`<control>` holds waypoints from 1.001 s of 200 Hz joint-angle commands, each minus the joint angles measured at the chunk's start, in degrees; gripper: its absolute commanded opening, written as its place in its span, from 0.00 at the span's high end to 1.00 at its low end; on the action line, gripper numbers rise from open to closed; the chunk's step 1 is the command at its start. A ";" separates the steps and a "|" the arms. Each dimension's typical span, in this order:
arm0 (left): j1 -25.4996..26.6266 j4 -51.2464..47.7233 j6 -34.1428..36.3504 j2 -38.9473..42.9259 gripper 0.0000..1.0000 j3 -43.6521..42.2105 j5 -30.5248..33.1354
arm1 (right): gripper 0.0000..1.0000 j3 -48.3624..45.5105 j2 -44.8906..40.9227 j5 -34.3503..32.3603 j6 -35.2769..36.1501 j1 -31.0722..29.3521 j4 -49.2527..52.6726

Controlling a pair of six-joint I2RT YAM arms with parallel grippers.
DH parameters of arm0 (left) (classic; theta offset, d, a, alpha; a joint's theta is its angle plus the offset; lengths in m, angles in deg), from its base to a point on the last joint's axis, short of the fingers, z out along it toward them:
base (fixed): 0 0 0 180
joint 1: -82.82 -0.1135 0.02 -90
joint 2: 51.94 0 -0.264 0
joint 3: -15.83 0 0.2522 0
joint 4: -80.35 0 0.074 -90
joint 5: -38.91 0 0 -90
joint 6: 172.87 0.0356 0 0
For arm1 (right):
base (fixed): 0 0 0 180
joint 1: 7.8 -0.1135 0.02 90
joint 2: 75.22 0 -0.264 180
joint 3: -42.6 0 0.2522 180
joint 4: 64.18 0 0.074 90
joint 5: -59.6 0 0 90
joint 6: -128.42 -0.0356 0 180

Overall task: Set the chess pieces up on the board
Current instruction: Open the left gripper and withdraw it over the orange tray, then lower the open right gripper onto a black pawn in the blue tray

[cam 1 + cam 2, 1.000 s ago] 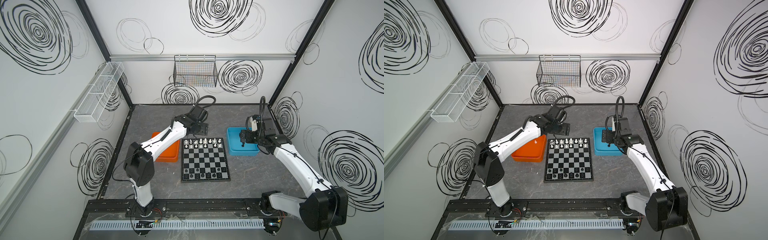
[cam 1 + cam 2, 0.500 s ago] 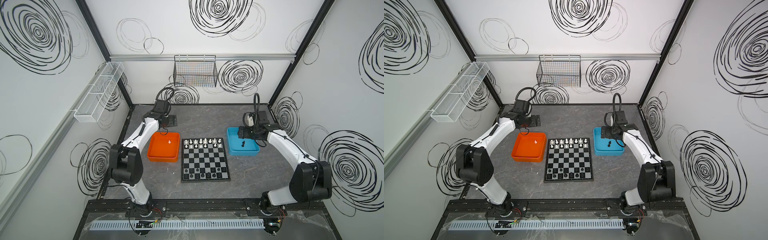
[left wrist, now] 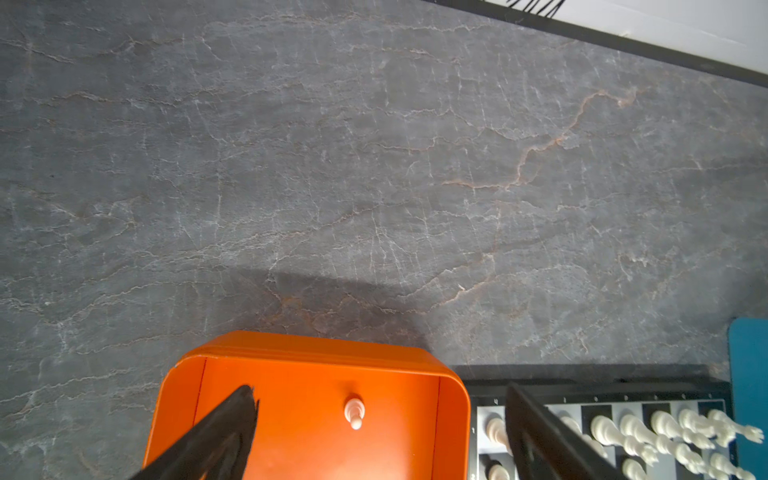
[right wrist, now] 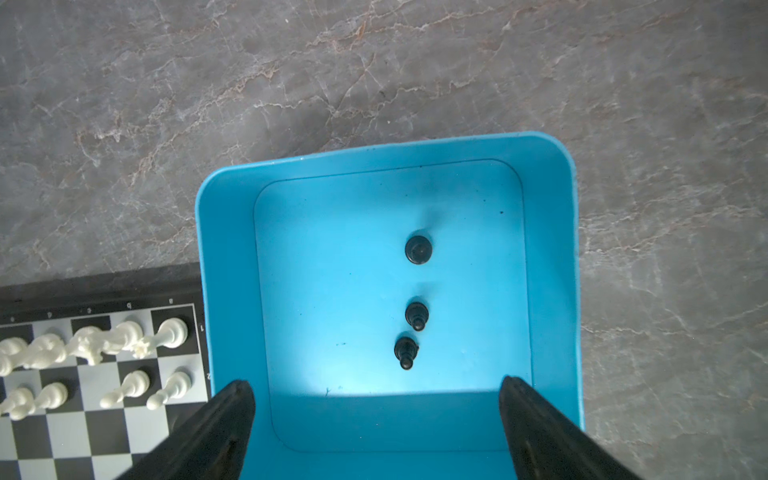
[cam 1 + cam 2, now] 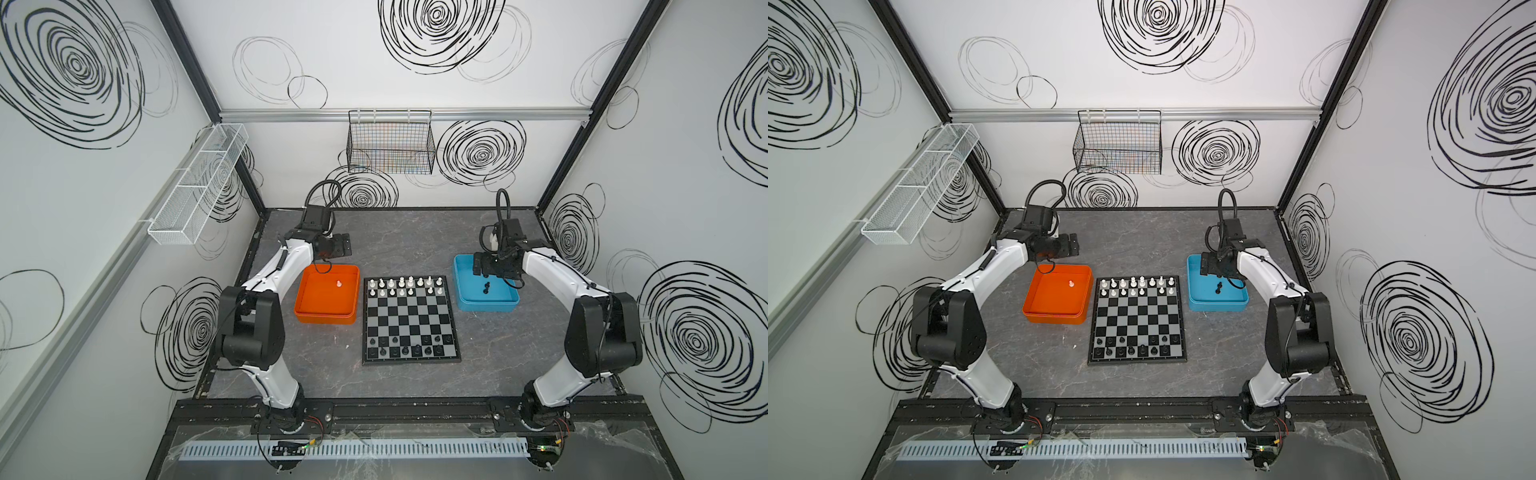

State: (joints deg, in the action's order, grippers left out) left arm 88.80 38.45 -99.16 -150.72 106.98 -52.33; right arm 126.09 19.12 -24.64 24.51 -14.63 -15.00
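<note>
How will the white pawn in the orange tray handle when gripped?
The pawn looks like small, smooth plastic: probably light, stiff and a bit slippery. With a narrow top over a round base, an off-centre pinch may tip it. Once down, it could roll across the flat tray.

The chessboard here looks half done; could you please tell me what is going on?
Two robot arms are setting up the board. White pieces nearly fill its far two rows and black pieces most of its near two. The left gripper is open and empty by the orange tray, where one white piece sits. The right gripper is open and empty over the blue tray, which holds three black chessmen.
</note>
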 commanded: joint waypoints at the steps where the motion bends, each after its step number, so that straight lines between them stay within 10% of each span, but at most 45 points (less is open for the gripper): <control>1: -1.32 5.52 -0.29 1.33 0.04 -2.41 -0.01 | 0.08 1.66 0.92 -2.55 0.45 0.15 -0.27; 85: -5.24 13.60 -0.50 -2.64 0.04 -1.55 -10.88 | 0.34 1.11 4.53 -2.73 -2.08 0.76 -0.28; 200: -0.18 9.68 1.92 -3.13 0.04 -1.15 -2.49 | 0.44 -1.67 5.78 -0.49 2.20 4.41 -0.62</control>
State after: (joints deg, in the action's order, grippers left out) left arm 86.92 47.80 -98.44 -153.87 105.25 -57.49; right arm 125.68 24.52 -25.67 24.68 -11.22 -15.37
